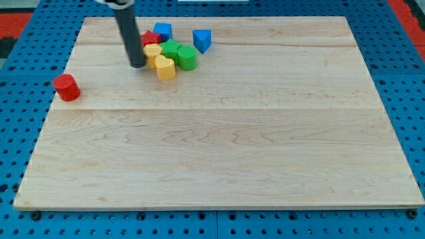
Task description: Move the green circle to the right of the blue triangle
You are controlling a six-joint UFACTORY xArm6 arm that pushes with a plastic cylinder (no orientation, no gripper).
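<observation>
The green circle [187, 58] lies in a cluster near the view's top, just left of and below the blue triangle [202, 40]. A second green block [171, 48] touches it on its left. My tip [137, 64] rests on the board at the cluster's left edge, beside a yellow block [153, 52] and a red block [149, 38]. Another yellow block [165, 68] lies below the cluster. A blue cube [162, 30] sits at the cluster's top.
A red cylinder [66, 87] stands alone near the board's left edge. The wooden board [226, 146] lies on a blue pegboard surface.
</observation>
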